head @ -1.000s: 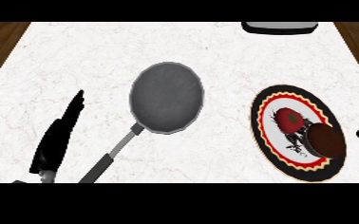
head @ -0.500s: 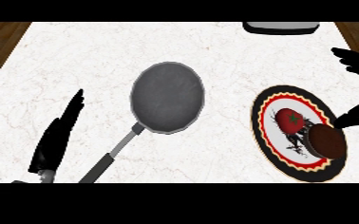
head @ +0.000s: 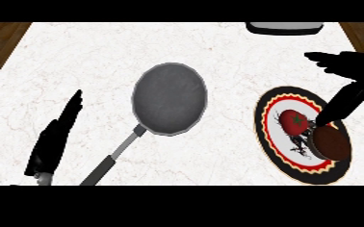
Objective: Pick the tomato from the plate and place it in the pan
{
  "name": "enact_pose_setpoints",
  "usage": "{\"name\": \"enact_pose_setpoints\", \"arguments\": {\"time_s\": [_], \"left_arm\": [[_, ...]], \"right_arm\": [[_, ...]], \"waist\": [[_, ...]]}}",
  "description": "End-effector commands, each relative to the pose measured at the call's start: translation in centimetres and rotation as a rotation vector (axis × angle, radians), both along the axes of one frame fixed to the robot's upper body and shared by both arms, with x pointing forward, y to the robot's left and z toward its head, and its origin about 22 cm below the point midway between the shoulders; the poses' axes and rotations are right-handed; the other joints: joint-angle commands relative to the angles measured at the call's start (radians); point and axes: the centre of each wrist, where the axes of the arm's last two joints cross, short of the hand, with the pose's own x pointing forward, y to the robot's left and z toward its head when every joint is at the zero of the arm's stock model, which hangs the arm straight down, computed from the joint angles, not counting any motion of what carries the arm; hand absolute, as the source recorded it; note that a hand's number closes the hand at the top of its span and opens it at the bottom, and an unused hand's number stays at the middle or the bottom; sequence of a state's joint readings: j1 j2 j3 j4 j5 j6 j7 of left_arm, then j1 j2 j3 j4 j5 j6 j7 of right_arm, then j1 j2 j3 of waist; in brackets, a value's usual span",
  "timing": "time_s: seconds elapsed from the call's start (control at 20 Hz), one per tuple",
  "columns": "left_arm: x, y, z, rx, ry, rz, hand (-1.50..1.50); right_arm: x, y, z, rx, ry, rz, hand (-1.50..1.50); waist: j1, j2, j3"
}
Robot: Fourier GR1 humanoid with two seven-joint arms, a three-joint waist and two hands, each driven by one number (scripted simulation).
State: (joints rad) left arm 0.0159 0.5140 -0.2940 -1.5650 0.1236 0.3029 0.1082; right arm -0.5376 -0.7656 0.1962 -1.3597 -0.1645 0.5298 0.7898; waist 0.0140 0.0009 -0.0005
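The right hand [head: 340, 84] hovers spread wide, holding nothing, one finger reaching down to the red round tomato [head: 294, 120], which sits just below it on the dark round plate with the red-and-cream scalloped rim [head: 268, 142]. The risk as I see it: a brown round puck-like item [head: 331, 143] crowds the tomato just beside that fingertip and could get knocked or block the closing fingers. The grey metal frying pan [head: 169, 98] waits well off to the hand's left. The left hand [head: 55, 139] rests open at the lower left.
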Motion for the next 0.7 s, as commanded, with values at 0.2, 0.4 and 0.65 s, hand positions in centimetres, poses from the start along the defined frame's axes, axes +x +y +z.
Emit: {"name": "enact_pose_setpoints", "arguments": {"time_s": [0.2,0.4,0.65], "left_arm": [[-1.2,0.4,0.3,0.002,0.000,-0.005,0.00],[-0.5,-0.1,0.2,-0.006,0.012,0.006,0.00],[-1.4,1.0,-1.0,0.003,0.013,-0.006,0.00]], "right_arm": [[0.6,3.0,-0.5,-0.136,0.172,0.081,-1.50],[2.2,2.1,-1.5,-0.156,0.214,0.071,-1.50],[2.7,5.1,-2.0,-0.159,0.228,0.096,-1.50]], "waist": [[-0.007,-0.003,0.000],[-0.002,0.000,0.000],[-0.001,0.000,0.000]]}}
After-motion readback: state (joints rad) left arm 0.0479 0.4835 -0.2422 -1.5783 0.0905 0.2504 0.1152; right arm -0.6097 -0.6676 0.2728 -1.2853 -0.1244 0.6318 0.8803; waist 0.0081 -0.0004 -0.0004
